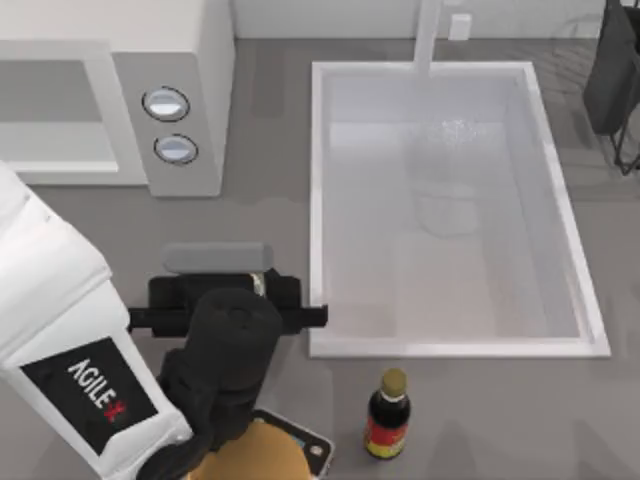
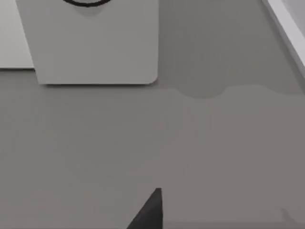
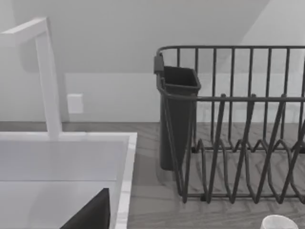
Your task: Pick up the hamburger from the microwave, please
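Large white boxy microwave (image 1: 150, 90) upper left of frame, left gripper (image 1: 225, 290) lower left above grey desk (image 1: 260, 200), finger state cannot be told.

- Microwave (image 1: 150, 90): white box at the worktop's far left, grey cavity open to view, two round silver-blue knobs (image 1: 166, 103) on its front panel.
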Robot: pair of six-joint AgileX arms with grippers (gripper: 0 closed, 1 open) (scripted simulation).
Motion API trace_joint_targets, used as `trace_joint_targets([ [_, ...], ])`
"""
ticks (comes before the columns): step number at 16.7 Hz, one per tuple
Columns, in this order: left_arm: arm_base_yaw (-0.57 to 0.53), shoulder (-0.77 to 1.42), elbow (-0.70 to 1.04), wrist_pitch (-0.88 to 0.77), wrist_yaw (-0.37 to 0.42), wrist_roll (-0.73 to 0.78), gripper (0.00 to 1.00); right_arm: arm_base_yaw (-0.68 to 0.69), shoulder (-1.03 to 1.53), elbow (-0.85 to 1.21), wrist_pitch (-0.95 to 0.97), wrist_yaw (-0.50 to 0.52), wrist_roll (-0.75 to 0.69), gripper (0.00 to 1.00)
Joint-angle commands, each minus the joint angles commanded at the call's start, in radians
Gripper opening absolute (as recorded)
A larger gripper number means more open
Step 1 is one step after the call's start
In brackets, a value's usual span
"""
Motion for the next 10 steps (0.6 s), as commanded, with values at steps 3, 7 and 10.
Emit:
trace_joint_targets([
  [3,0.000,0.000,0.000,0.000,0.000,0.000,0.38,0.000,0.000,0.000,0.000,0.000,0.000,1.00],
  [7,0.000,0.000,0.000,0.000,0.000,0.000,0.68,0.000,0.000,0.000,0.000,0.000,0.000,1.00],
  [10,0.000,0.000,0.000,0.000,0.000,0.000,0.90,0.000,0.000,0.000,0.000,0.000,0.000,1.00],
])
